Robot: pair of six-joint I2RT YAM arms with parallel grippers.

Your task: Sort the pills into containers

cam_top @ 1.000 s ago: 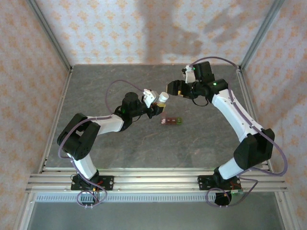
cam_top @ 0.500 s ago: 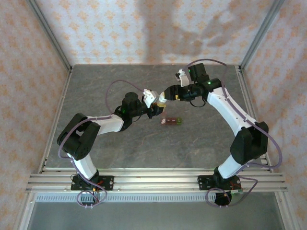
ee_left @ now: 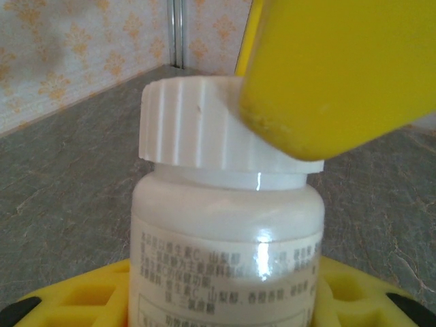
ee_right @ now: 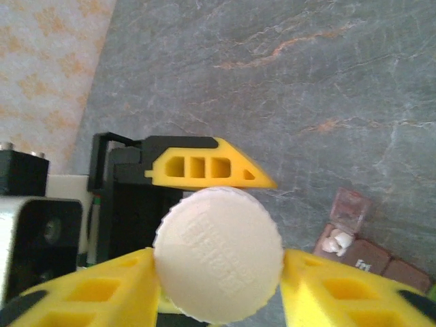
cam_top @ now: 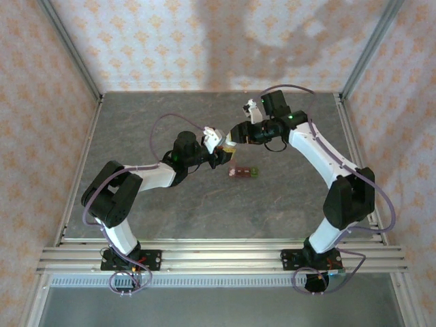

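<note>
The containers (cam_top: 243, 172) sit on the worktop (cam_top: 170, 204), one lid up with white pills (ee_right: 334, 242) inside, while just beside them the left hand (cam_top: 223, 151) clamps the white bottle (ee_left: 225, 231) and the right hand (cam_top: 236, 135) closes on its cap (ee_right: 218, 255), so sorting seems barely begun.

White bottle (ee_left: 225, 225), yellow fingers (ee_right: 300, 272)

A grey, marble-veined tabletop (cam_top: 170, 211) is enclosed by walls (cam_top: 170, 41) papered in pale pink with an orange floral motif. Aluminium posts (cam_top: 71, 51) stand at the back corners. Soft shadows cross the rear wall.
</note>
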